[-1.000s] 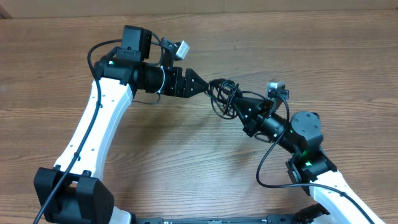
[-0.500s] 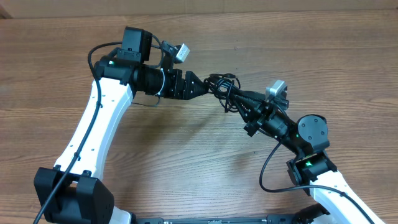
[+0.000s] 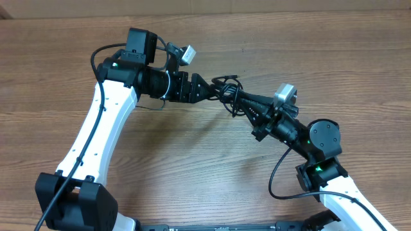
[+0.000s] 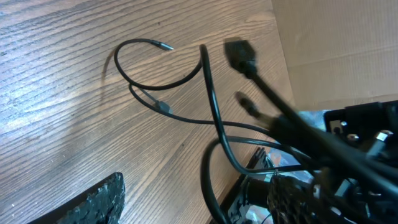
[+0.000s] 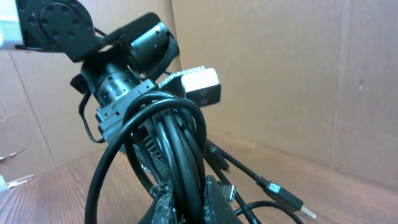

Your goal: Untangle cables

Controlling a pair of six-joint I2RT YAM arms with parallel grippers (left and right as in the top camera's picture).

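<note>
Several bunched cables (image 3: 228,91), right gripper (image 5: 189,208) clamping them

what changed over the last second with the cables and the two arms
The right arm swung its elbow out to the right. The right gripper, jaws clamped on the cables, drew the bundle slightly toward the table's far side. The loop that hung below the bundle is now pulled in. The left gripper and its arm stayed put at the bundle.

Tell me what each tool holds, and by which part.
The right tool grips the cables by their bunched middle strands. The left tool holds nothing.
</note>
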